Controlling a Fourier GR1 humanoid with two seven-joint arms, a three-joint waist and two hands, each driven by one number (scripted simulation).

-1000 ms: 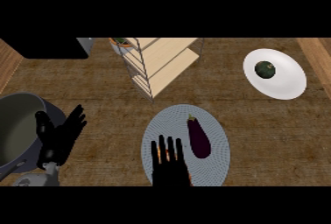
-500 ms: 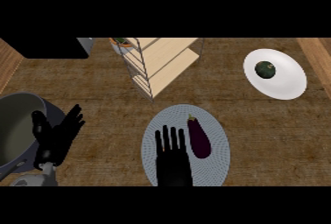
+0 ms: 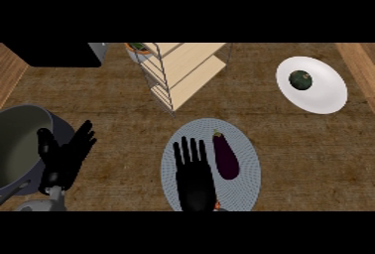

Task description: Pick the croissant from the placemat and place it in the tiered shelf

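Eggplant (image 3: 225, 157) on placemat (image 3: 247, 149), before shelf (image 3: 183, 69)

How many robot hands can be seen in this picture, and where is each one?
2. The left hand is open at the lower left, beside the grey pot. The right hand lies open over the round placemat, left of the eggplant.

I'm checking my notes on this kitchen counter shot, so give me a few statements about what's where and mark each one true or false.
1. The right hand lies over the round placemat with straight fingers. True.
2. The eggplant sits on the white plate. False: it lies on the placemat, beside the right hand.
3. The white plate holds one dark round item. True.
4. The left hand is curled round the pot. False: it is open, fingers up, next to the pot.
5. The tiered shelf stands at the counter's near edge. False: it stands at the far side, beyond the placemat.
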